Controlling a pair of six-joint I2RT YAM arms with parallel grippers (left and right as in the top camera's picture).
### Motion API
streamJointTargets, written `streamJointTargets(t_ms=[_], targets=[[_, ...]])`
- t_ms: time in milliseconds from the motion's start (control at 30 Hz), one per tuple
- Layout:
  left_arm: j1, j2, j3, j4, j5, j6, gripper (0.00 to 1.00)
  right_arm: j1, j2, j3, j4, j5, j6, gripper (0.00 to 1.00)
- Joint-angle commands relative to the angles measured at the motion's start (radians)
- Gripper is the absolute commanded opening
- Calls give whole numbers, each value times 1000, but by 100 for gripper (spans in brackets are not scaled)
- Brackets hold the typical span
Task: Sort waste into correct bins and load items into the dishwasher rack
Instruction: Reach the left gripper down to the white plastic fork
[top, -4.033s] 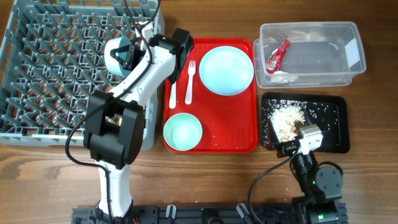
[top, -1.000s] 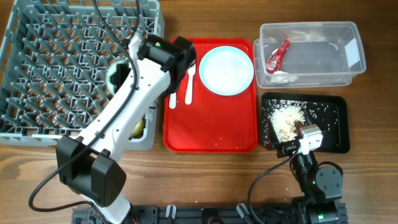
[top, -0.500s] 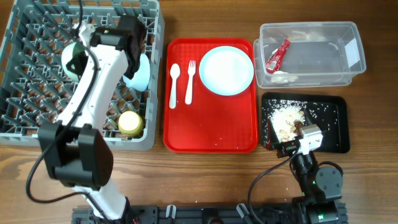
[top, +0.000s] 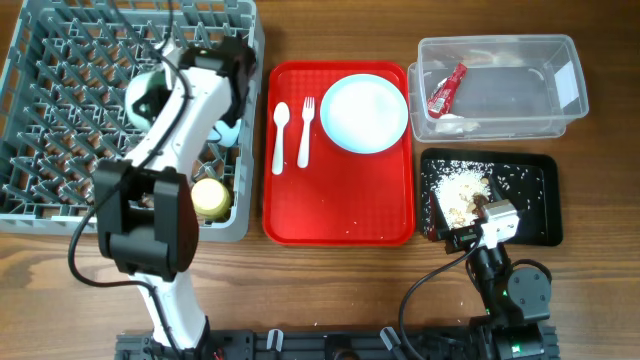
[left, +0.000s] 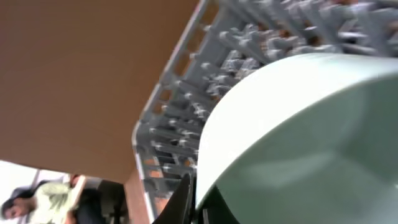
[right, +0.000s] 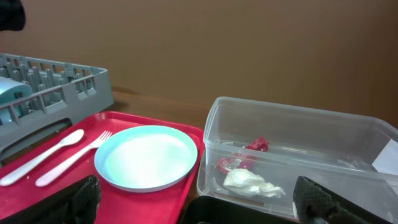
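My left gripper (top: 232, 95) is over the right side of the grey dishwasher rack (top: 60, 120), shut on the rim of a pale blue-green bowl (top: 226, 130). The bowl fills the lower right of the left wrist view (left: 298, 143). A yellow cup (top: 210, 197) sits in the rack's front right corner. The pale blue plate (top: 365, 112), white spoon (top: 279, 135) and fork (top: 305, 130) lie on the red tray (top: 340, 210). The red wrapper (top: 446, 88) is in the clear tub (top: 565, 110). Food scraps (top: 463, 190) lie in the black tray (top: 535, 225). My right gripper (right: 202, 211) is open and empty by the black tray.
A crumpled white tissue (right: 252, 182) lies in the clear tub beside the wrapper. A few crumbs are scattered on the red tray. My left arm crosses the rack's right side and hides part of it. A second bowl is partly visible in the rack, just right of the held one.
My left gripper took the bowl off the red tray and carried it left over the rack. In the last half second it shifted slightly right. The right arm has not moved.
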Motion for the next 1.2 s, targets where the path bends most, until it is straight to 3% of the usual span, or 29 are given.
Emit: streamJointTargets(t_ms=[0, 133, 233, 267, 367, 400, 467, 567, 733, 800, 933, 1067, 1167], targets=[[-51, 24, -6, 10, 54, 5, 4, -5, -10, -1, 5, -5, -8, 100], [-62, 24, -6, 5, 55, 5, 5, -5, -10, -1, 5, -5, -8, 100], [-62, 24, -6, -11, 97, 5, 15, -5, -10, -1, 5, -5, -8, 100], [-62, 24, -6, -16, 112, 5, 22, -5, -10, -1, 5, -5, -8, 100], [-75, 16, -4, -48, 127, 5, 60, -5, -10, -1, 5, -5, -8, 100], [-83, 5, -1, -57, 149, 5, 68, -5, -10, -1, 5, -5, -8, 100], [-106, -33, 19, -80, 242, 6, 73, -5, -10, -1, 6, -5, -8, 100], [-143, -103, 74, -66, 430, 89, 75, -5, -10, -1, 5, -5, -8, 100], [-214, -197, 136, 55, 975, 218, 77, -5, -10, -1, 5, -5, -8, 100], [-241, -194, 135, 142, 1131, 283, 77, -5, -10, -1, 5, -5, -8, 100], [-295, -135, 111, 333, 1205, 391, 79, -5, -10, -1, 5, -5, -8, 100], [-291, -7, 94, 438, 1230, 334, 73, -5, -10, -1, 5, -5, -8, 100], [-276, 87, 94, 500, 1381, 280, 66, -5, -10, -1, 5, -5, -8, 100]])
